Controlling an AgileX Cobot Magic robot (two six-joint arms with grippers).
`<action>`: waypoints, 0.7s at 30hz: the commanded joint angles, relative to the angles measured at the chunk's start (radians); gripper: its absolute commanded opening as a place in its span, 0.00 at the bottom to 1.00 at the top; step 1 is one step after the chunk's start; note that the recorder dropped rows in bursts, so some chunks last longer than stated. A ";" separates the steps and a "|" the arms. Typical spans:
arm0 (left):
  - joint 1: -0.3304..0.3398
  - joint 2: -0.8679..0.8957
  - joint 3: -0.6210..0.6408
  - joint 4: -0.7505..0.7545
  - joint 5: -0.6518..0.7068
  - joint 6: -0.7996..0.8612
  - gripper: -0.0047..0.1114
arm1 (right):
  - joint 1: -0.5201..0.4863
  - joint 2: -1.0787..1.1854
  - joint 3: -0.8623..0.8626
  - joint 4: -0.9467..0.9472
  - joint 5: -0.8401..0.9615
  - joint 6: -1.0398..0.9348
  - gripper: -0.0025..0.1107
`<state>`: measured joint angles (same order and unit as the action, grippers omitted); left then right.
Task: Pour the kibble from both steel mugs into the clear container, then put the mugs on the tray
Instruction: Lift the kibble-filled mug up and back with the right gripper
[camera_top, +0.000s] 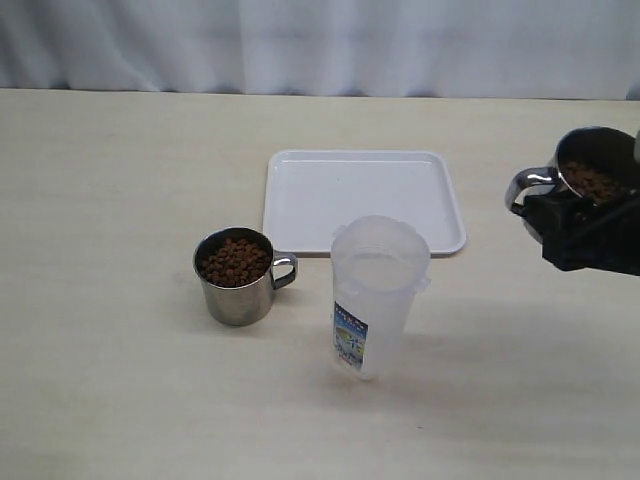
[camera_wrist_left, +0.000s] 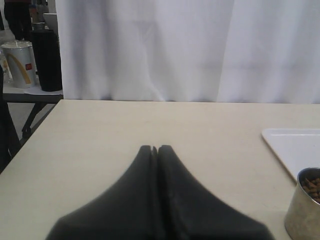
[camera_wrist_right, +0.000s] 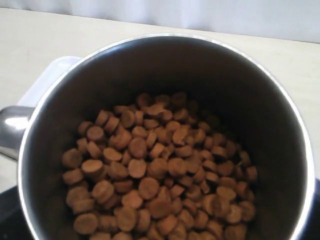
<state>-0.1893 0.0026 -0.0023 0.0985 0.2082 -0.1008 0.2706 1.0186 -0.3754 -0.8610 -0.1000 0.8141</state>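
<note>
Right of the clear container (camera_top: 380, 295), kibble (camera_wrist_right: 155, 170) sits in a steel mug (camera_top: 597, 160) clamped in my right gripper (camera_top: 575, 225). Left of the container, the other steel mug (camera_top: 236, 277) stands upright on the table (camera_top: 120, 350), nearly full. Behind the container lies the white tray (camera_top: 300, 215). My left gripper (camera_wrist_left: 154, 149) is pressed together, holding nothing.

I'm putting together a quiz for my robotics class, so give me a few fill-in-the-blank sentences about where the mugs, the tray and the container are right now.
In the exterior view, the table mug stands to the ____ of the clear container. The tray carries ____ mugs. The right arm's jaws hold the lifted mug, which contains ____. The left arm's jaws are ____.
Missing words: left; no; kibble; shut.
</note>
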 joint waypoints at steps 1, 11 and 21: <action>-0.006 -0.003 0.002 -0.003 -0.012 0.005 0.04 | -0.004 -0.009 -0.020 -0.162 -0.027 0.136 0.06; -0.006 -0.003 0.002 -0.003 -0.012 0.005 0.04 | 0.110 -0.009 -0.069 -0.157 0.078 0.046 0.06; -0.006 -0.003 0.002 -0.003 -0.012 0.005 0.04 | 0.326 -0.007 -0.192 -0.165 0.293 0.046 0.06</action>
<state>-0.1893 0.0026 -0.0023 0.0985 0.2082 -0.1008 0.5487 1.0186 -0.5328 -1.0122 0.1563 0.8640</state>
